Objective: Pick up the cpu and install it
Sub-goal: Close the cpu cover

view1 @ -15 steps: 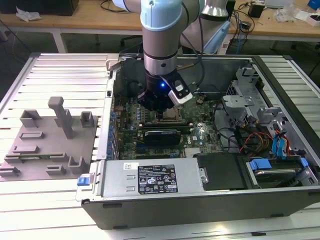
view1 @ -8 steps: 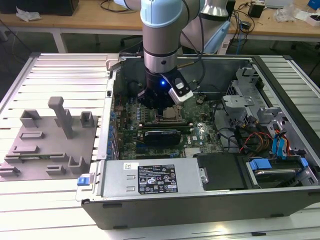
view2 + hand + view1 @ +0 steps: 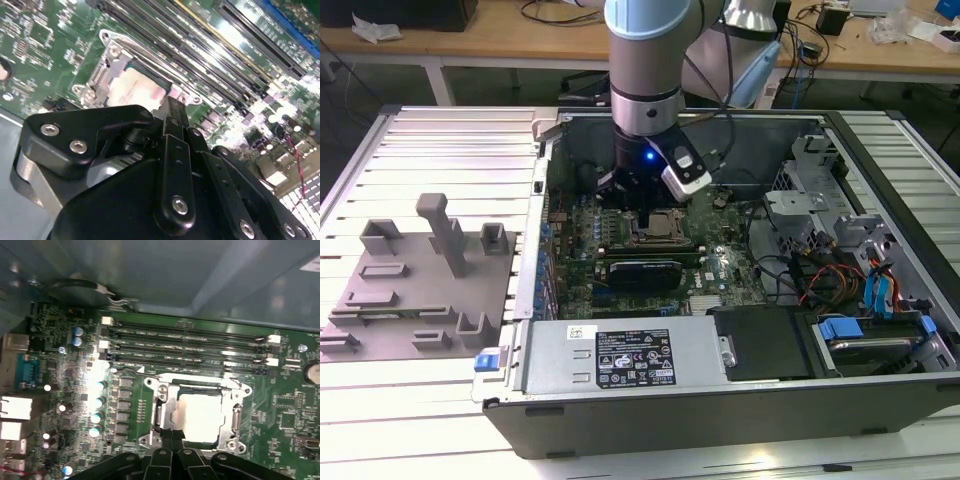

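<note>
- The gripper (image 3: 642, 205) hangs inside an open computer case (image 3: 720, 420), low over the motherboard (image 3: 75, 390).
- The cpu (image 3: 202, 415) lies flat in its socket frame (image 3: 160, 410), just beyond the fingertips in the first wrist view.
- The fingers (image 3: 167, 440) are drawn narrow together, holding nothing.
- The cpu looks light, stiff and fragile, and is probably best gripped by opposite edges.
</note>
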